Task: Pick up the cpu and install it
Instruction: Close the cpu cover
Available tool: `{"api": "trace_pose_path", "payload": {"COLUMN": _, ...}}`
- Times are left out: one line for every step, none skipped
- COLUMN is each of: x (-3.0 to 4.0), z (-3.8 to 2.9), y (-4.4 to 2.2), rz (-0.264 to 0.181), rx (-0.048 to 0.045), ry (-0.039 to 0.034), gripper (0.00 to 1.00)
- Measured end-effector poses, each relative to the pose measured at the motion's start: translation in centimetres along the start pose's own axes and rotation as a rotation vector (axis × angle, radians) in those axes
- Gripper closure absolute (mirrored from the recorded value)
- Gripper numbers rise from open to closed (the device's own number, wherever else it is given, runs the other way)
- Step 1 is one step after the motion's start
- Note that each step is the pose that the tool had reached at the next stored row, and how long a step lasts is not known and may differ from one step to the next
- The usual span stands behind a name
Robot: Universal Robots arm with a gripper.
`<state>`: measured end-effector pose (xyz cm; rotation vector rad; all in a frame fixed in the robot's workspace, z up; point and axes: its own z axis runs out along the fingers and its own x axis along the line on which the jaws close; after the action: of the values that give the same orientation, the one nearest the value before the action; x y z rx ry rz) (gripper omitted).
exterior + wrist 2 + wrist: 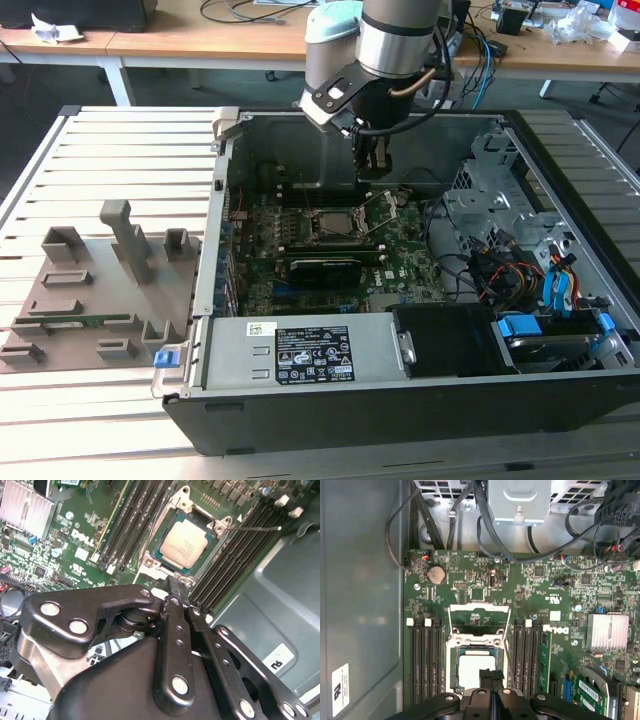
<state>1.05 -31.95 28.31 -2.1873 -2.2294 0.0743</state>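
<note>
Two risks stand out, as I judge it. The cpu (pixel 186 544) lies flat in its socket on the motherboard (pixel 560 587), inside the open computer case (pixel 300 400), with its silvery top up and a thin rim showing around it in the second wrist view. The pincer (pixel 175 582) hangs well above the socket area, its fingers drawn together with nothing between them. The tips do not touch the frame. The load plate (pixel 479 616) stands swung open beyond the chip, and the thin retention lever (pixel 255 528) juts out across the memory slots (pixel 235 555), so nothing clamps the chip down.

First risk: I cannot tell from these views whether the chip sits fully square in the frame — if it does not, a downward press from the closed fingertips could bend the socket pins beneath it.

Second risk: once the tips are lowered to the socket, a small sideways drift could nudge the loose chip askew or snag the lever. Memory slots flank the socket on both sides — little room for error.
</note>
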Motion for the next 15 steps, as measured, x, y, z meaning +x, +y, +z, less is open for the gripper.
{"api": "trace_pose_path", "payload": {"x": 0.00, "z": -0.01, "y": 0.30, "rz": 0.000, "rx": 0.0000, "ry": -0.0008, "gripper": 0.89}}
{"api": "trace_pose_path", "payload": {"x": -0.01, "z": -0.02, "y": 0.58, "rz": 0.000, "rx": 0.0000, "ry": -0.0013, "gripper": 0.89}}
{"api": "trace_pose_path", "payload": {"x": -0.01, "z": -0.03, "y": 0.84, "rz": 0.000, "rx": 0.0001, "ry": -0.0024, "gripper": 0.89}}
{"api": "trace_pose_path", "payload": {"x": -0.02, "z": -0.05, "y": 1.30, "rz": 0.000, "rx": 0.0001, "ry": -0.0036, "gripper": 0.89}}
{"api": "trace_pose_path", "payload": {"x": -0.03, "z": -0.07, "y": 1.67, "rz": 0.000, "rx": 0.0001, "ry": -0.0045, "gripper": 0.89}}
{"api": "trace_pose_path", "payload": {"x": -0.03, "z": -0.08, "y": 1.84, "rz": 0.000, "rx": 0.0002, "ry": -0.0049, "gripper": 0.89}}
{"api": "trace_pose_path", "payload": {"x": -0.03, "z": -0.09, "y": 2.11, "rz": 0.000, "rx": 0.0001, "ry": -0.0051, "gripper": 0.89}}
{"api": "trace_pose_path", "payload": {"x": -0.04, "z": -0.10, "y": 2.28, "rz": 0.000, "rx": 0.0001, "ry": -0.0051, "gripper": 0.89}}
{"api": "trace_pose_path", "payload": {"x": -0.04, "z": -0.11, "y": 2.43, "rz": 0.000, "rx": 0.0001, "ry": -0.0051, "gripper": 0.89}}
{"api": "trace_pose_path", "payload": {"x": -0.04, "z": -0.12, "y": 2.63, "rz": 0.000, "rx": 0.0001, "ry": -0.0052, "gripper": 0.89}}
{"api": "trace_pose_path", "payload": {"x": -0.05, "z": -0.13, "y": 2.84, "rz": 0.000, "rx": 0.0001, "ry": -0.0053, "gripper": 0.89}}
{"api": "trace_pose_path", "payload": {"x": -0.05, "z": -0.14, "y": 3.06, "rz": 0.000, "rx": 0.0002, "ry": -0.0055, "gripper": 0.89}}
{"api": "trace_pose_path", "payload": {"x": -0.05, "z": -0.14, "y": 3.16, "rz": 0.000, "rx": 0.0001, "ry": -0.0055, "gripper": 0.89}}
{"api": "trace_pose_path", "payload": {"x": -0.06, "z": -0.15, "y": 3.32, "rz": 0.000, "rx": 0.0002, "ry": -0.0057, "gripper": 0.89}}
{"api": "trace_pose_path", "payload": {"x": -0.06, "z": -0.16, "y": 3.44, "rz": 0.000, "rx": 0.0001, "ry": -0.0057, "gripper": 0.89}}
